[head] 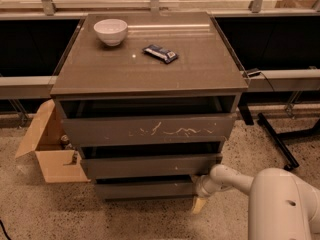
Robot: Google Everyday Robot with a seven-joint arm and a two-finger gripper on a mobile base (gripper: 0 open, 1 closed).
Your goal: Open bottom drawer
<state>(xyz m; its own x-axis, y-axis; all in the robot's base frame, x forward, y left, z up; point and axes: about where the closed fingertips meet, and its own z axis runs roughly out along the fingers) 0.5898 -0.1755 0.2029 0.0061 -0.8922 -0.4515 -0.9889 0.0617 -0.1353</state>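
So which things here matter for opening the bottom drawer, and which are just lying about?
Job: slim dark grey-brown bottom drawer front; gripper at its right end.
Lying about: white round bowl; dark wrapped snack bar; open brown cardboard box.

**Cabinet top and speckled floor**

The brown cabinet top point(150, 76) carries a white bowl point(110, 31) near its back left corner and a dark wrapped bar point(160, 53) lying flat nearer the middle, apart from the bowl. The speckled floor point(45, 211) bears the cabinet point(100, 131), an open cardboard box point(52, 156) just beside its left side, and a black stand foot point(277, 140) to its right. The gripper point(198, 205) hangs low over the floor at the cabinet's front right bottom corner.
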